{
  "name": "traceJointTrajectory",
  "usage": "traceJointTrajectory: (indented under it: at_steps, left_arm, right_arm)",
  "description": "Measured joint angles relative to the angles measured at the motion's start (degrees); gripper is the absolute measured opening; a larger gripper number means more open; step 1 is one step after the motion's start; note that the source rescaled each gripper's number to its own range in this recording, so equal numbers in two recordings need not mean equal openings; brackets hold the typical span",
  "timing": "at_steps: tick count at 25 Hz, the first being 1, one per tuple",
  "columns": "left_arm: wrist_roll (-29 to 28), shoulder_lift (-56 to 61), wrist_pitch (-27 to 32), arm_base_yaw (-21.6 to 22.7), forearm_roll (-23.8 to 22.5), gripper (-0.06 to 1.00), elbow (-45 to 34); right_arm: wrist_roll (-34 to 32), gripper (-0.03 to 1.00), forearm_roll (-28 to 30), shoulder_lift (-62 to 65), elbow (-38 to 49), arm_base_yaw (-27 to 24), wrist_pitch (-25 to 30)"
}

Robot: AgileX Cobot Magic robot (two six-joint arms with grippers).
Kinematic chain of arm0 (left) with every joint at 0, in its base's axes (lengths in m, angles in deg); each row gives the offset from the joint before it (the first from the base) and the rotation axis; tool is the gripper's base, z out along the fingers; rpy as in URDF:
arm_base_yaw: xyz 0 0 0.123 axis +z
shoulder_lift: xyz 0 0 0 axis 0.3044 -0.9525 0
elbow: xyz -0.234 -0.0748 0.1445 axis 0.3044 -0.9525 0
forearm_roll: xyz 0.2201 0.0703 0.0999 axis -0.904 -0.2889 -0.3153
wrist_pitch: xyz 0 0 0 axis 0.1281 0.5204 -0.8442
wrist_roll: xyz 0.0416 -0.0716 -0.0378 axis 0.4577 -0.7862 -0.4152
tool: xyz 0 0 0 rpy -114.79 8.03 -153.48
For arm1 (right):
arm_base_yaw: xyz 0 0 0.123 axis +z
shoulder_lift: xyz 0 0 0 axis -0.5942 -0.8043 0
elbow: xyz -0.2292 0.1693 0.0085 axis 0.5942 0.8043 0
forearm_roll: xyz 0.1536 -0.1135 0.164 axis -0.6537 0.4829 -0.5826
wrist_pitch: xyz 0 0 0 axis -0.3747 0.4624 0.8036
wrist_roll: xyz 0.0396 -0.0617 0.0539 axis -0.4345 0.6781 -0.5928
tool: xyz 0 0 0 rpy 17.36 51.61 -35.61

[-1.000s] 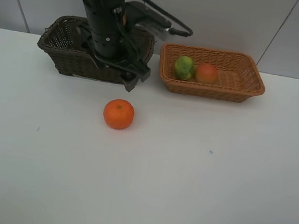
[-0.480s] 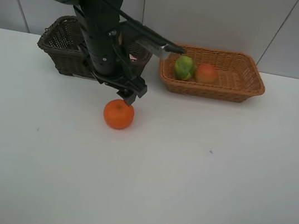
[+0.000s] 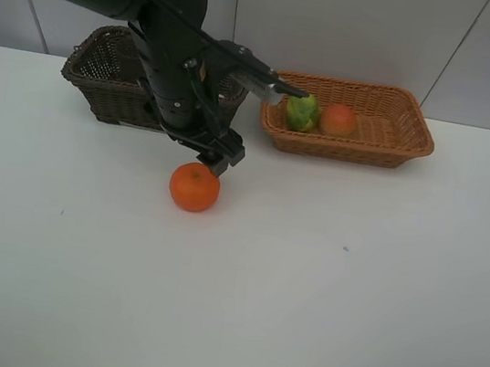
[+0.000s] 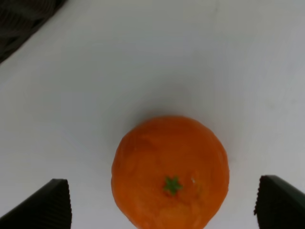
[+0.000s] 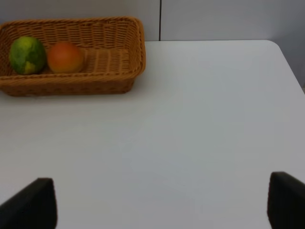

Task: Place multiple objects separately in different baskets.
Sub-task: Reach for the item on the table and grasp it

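1. A bare white table (image 3: pixel 320 296) fills the scene, backed by a pale panelled wall (image 3: pixel 361 25) with thin dark seams.
2. Two baskets stand at the table's far edge: a dark basket (image 3: pixel 104 79) on the left, partly hidden by the left arm (image 3: pixel 157 32), and a tan basket (image 3: pixel 392 122) to its right.
3. Three fruits show. The green fruit (image 3: pixel 302 112) and the red fruit (image 3: pixel 338 120) lie side by side in the tan basket; the orange (image 3: pixel 195 186) sits on the table in front of the dark basket.
4. The left gripper (image 3: pixel 221 157) hangs released just above the orange's far side. Its wrist view shows the stem and a fingertip (image 4: pixel 50 205) on either side, clear of the peel.
5. The right gripper (image 5: pixel 157 224) appears only in its own view, spread wide over bare table.
6. The dark basket's inside cannot be seen.
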Motion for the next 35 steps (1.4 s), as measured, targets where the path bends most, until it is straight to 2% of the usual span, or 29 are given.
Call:
traceJointTrajectory:
  at_steps: [5,35]
  left_arm:
    - [2.62,-2.57,-0.15,0.00,1.65,0.99,0.00]
    - [4.27,-8.83,-3.81,1.03,1.63,0.99,-0.19]
  right_arm:
    - [0.00,0.88,0.00,0.00,0.00,0.00,0.00]
    - [0.00,0.88,0.00,0.00,0.00,0.00,0.00]
